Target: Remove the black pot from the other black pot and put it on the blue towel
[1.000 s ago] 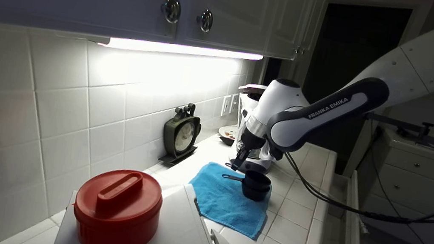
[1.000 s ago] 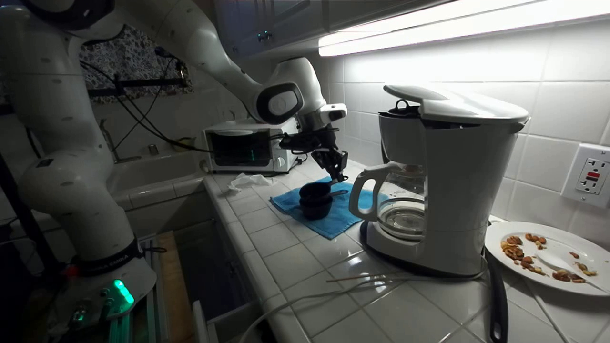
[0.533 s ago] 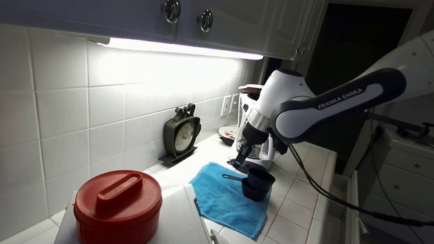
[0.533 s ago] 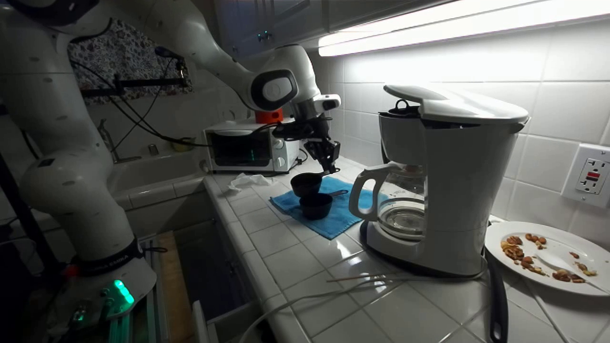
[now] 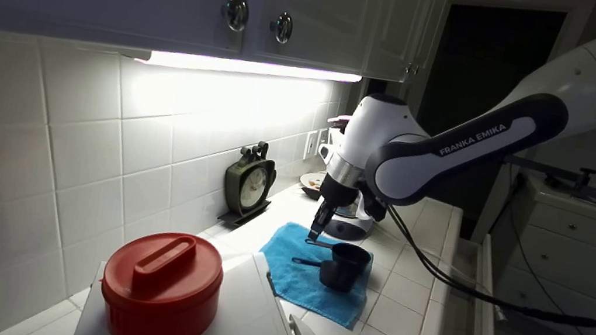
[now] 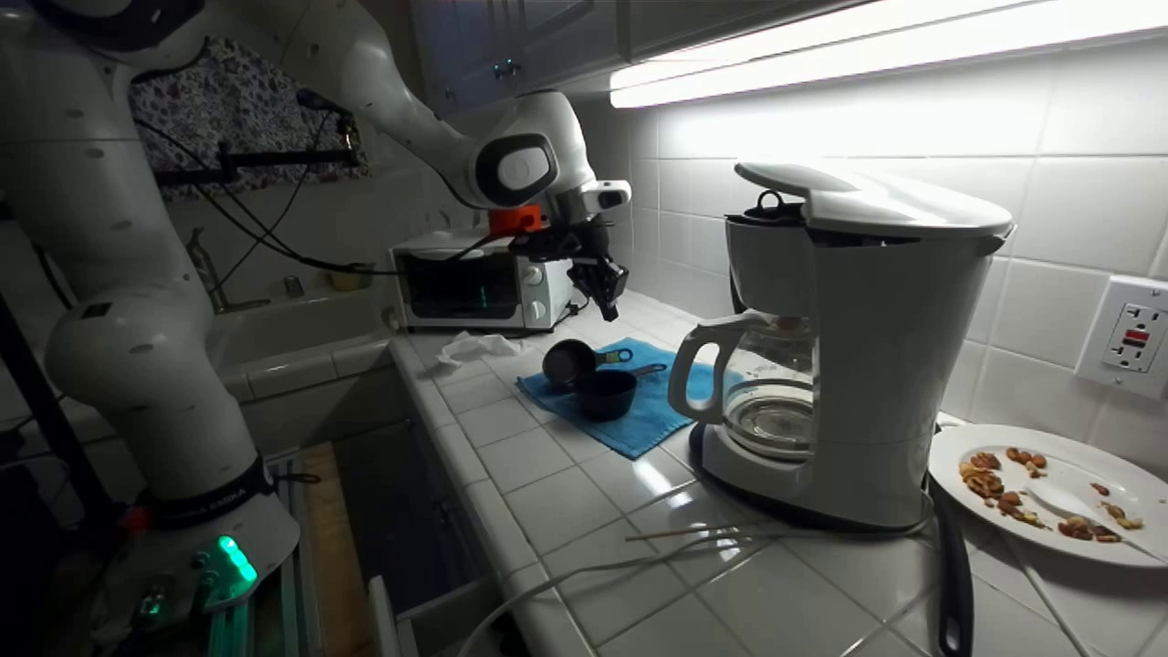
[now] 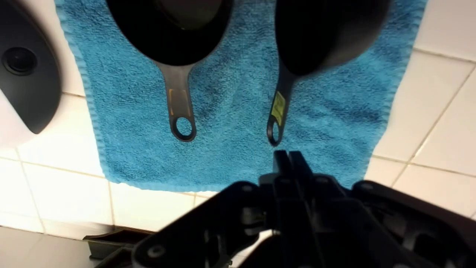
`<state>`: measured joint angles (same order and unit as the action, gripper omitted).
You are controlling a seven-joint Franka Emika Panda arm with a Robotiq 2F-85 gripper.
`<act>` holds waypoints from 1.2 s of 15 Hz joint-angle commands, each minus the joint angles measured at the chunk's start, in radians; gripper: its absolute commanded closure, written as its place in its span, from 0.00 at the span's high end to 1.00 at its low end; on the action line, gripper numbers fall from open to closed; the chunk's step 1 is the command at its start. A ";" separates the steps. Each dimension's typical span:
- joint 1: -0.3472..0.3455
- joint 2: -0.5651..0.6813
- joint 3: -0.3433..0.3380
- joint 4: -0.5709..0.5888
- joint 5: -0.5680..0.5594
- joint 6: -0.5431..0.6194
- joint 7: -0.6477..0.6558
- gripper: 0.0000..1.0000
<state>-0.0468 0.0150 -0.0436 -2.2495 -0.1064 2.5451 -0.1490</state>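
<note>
"What are you seeing?"

"In an exterior view, right of centre, my gripper is hovering over the blue towel; the tilted black pot is showing below the upright black pot."

"Next?"

"In an exterior view, a coffee maker is standing at right; mid-frame, the tilted pot is showing left of the upright pot."

"Wrist view?"

"My fingertips are touching, holding nothing, just below the handle of the tilted pot, which is blurring over the towel, upper right."
</note>
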 commanded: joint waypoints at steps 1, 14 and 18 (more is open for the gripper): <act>0.022 0.020 0.018 -0.004 -0.042 0.017 0.093 0.31; 0.017 -0.151 0.009 -0.109 0.034 -0.013 0.225 1.00; -0.011 -0.257 0.019 -0.198 -0.026 0.010 0.363 1.00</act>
<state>-0.0323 -0.1324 -0.0363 -2.3515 -0.1002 2.5409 0.1144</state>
